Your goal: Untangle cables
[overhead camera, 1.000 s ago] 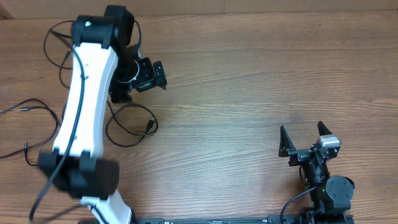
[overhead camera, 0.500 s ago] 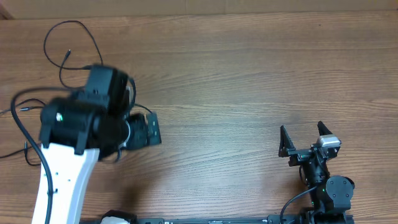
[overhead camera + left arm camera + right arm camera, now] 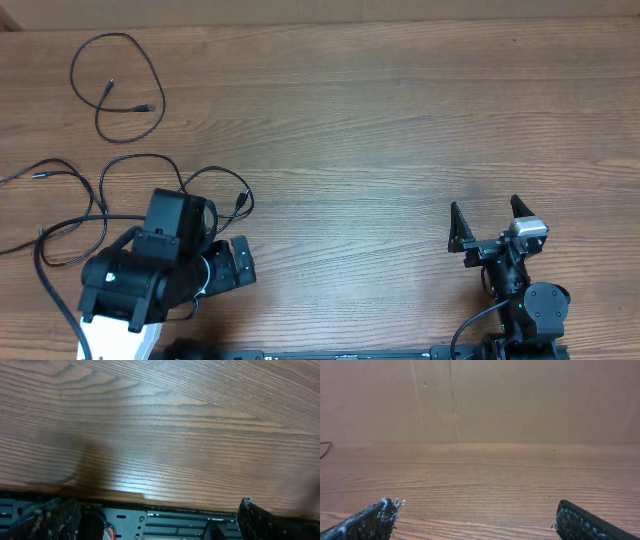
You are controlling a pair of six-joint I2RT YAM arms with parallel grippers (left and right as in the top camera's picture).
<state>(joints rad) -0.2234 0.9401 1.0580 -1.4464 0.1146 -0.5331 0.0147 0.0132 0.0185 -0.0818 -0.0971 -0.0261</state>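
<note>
Wooden table (image 3: 400,120): tangled cables (image 3: 120,195) sprawled at its left, nearest the left gripper (image 3: 243,268), which faced down, spread and empty; right gripper (image 3: 486,208) spread, well apart.

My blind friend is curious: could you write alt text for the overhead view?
Thin black cables lie in loose loops on the left of a wooden table, one loop apart at the far corner. Two robot arms sit at the near edge, left end effector and right end effector both open and empty.
</note>
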